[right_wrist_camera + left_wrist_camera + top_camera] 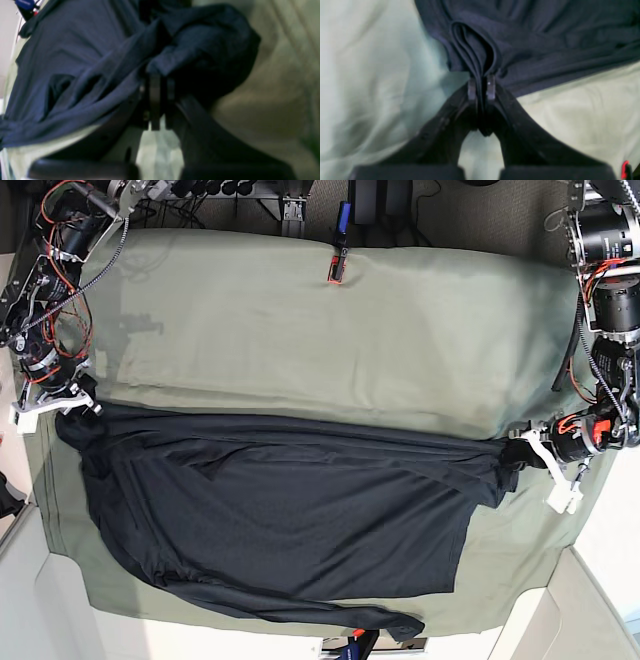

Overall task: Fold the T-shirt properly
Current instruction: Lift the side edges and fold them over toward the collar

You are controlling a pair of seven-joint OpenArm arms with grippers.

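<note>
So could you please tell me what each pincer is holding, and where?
Both grip the T-shirt: left pincer and right pincer each pinch bunched cloth at opposite ends.

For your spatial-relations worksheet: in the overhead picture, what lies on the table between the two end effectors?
In the base view, only the T-shirt spans from the right end effector to the left end effector, lying on the green cloth.

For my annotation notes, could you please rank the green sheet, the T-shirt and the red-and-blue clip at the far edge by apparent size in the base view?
1. green sheet
2. T-shirt
3. red-and-blue clip, by far the smallest
</note>
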